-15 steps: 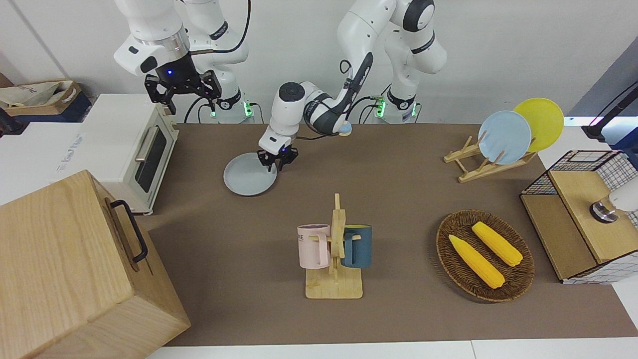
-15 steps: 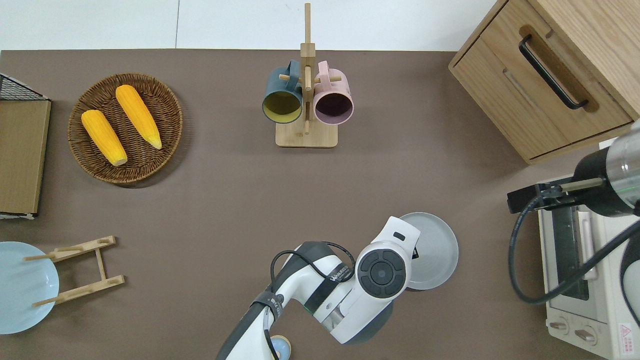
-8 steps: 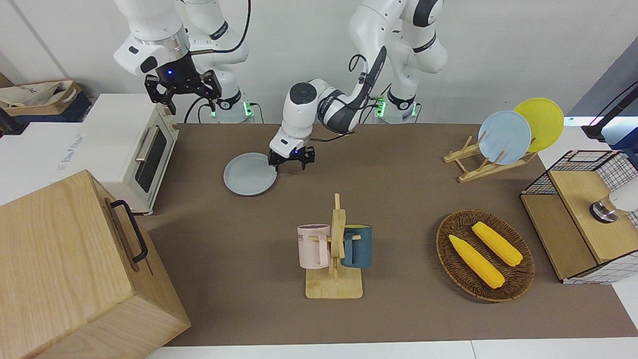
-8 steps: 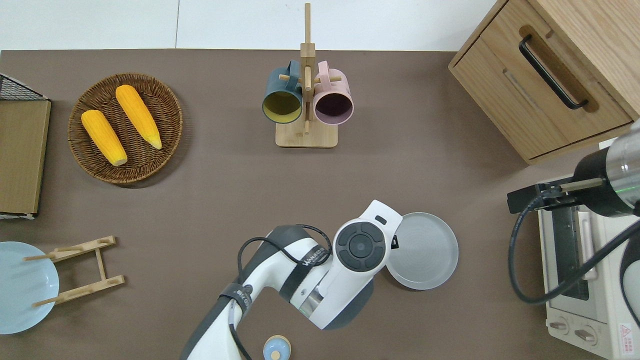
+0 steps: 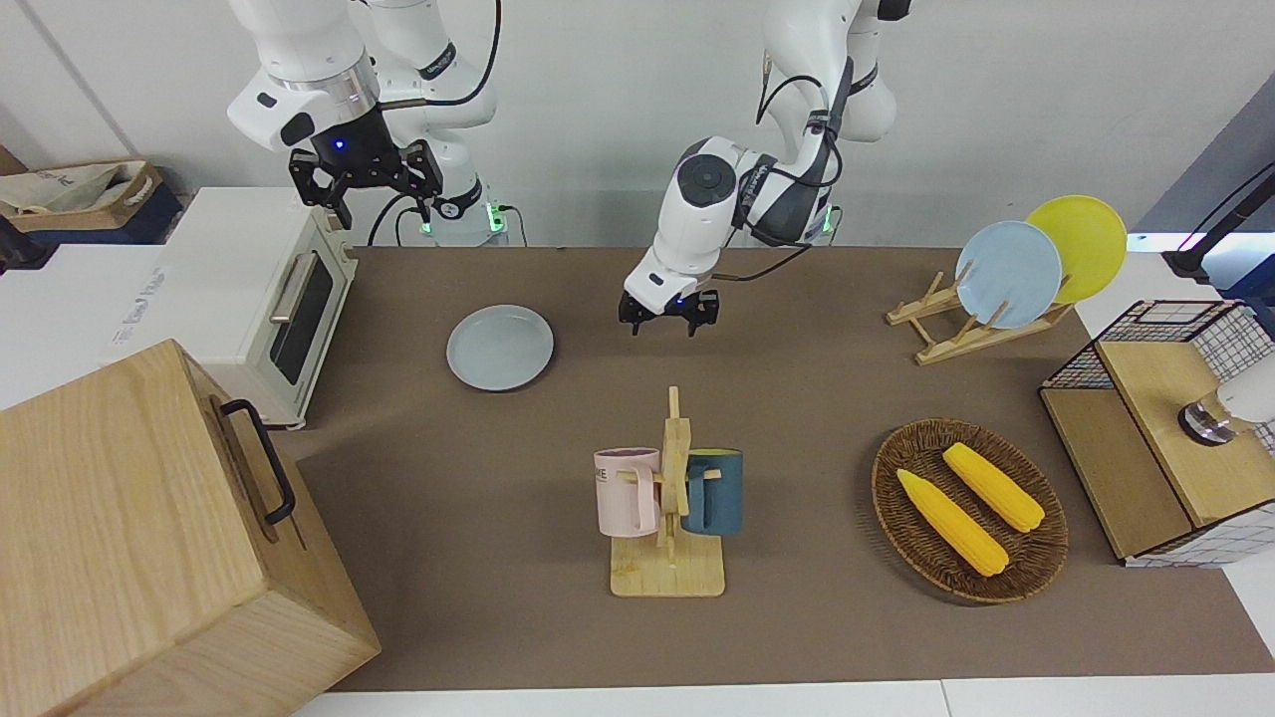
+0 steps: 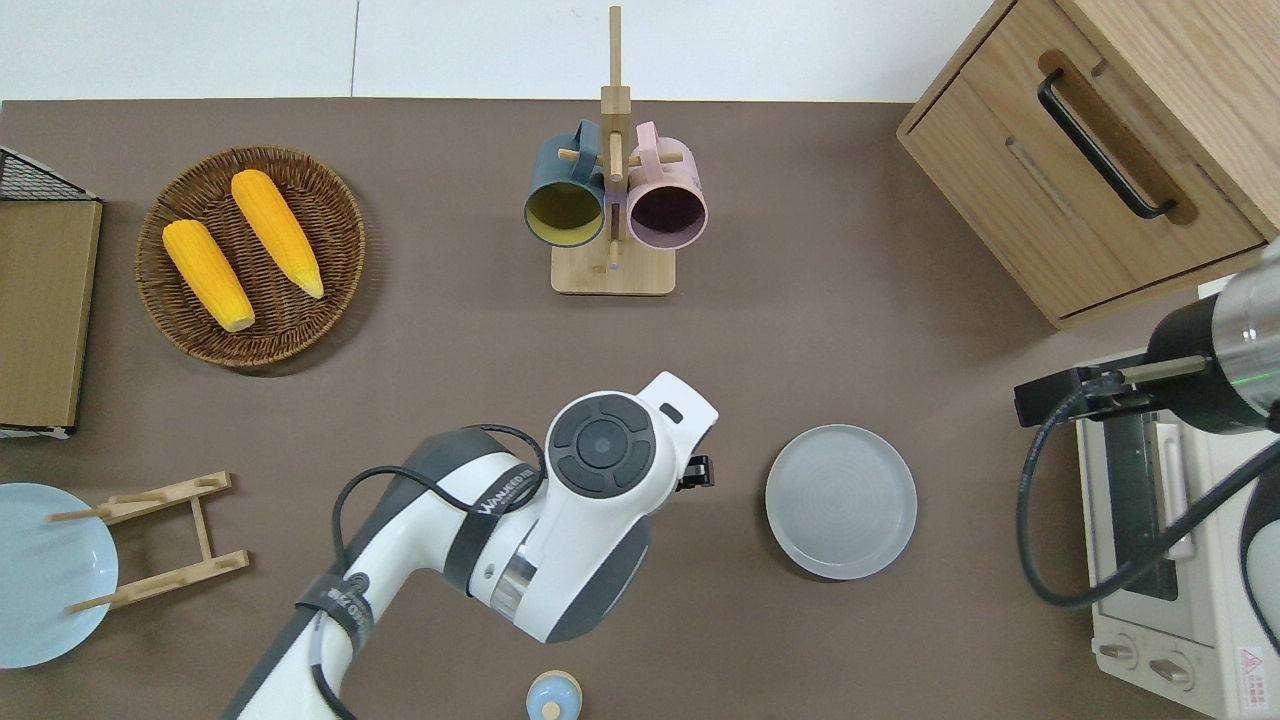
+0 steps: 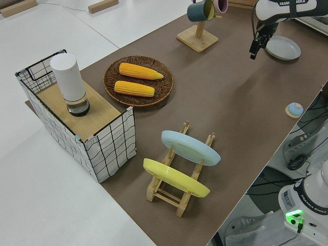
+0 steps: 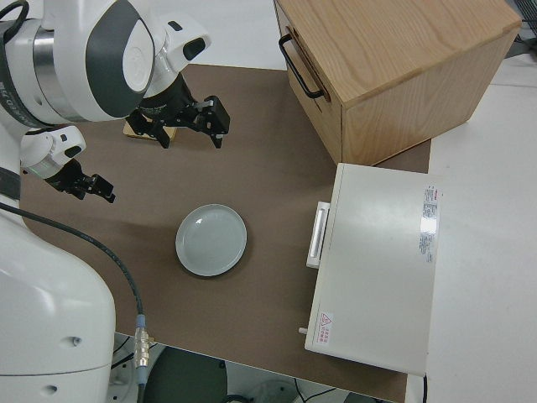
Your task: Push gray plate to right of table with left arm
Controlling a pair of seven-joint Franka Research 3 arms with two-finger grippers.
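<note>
The round, shallow pale gray-blue plate [image 5: 500,348] [image 6: 841,501] [image 7: 283,47] [image 8: 211,239] with its low raised rim sits flat on the matte taupe-brown mat of the long table [image 5: 797,398] [image 6: 420,400] [image 7: 241,102] [image 8: 260,151], toward the right arm's end, near the boxy white toaster oven [image 5: 261,296] [image 6: 1165,540] [image 8: 377,269]. It's smooth, with faint concentric rings showing from overhead.

The glossy white left arm [image 5: 737,189] [image 6: 540,530] has pulled away since a second ago — back then its small black left gripper [image 5: 669,315] [image 6: 697,472] [image 7: 257,42] [image 8: 82,185] was right at the plate's rim, now it hangs over bare mat, well apart from the plate, fingers spread. The plate itself hasn't budged in the last half second.

The right arm is parked, its right gripper [image 5: 366,179] [image 8: 186,120] with fingers apart too.

Farther from the robots there's a wooden mug stand [image 5: 668,538] [image 6: 612,200] and a woven wicker basket [image 5: 968,510] [image 6: 250,256] [image 7: 138,80] holding two bumpy yellow corn cobs [image 5: 971,505] [image 6: 240,245].
</note>
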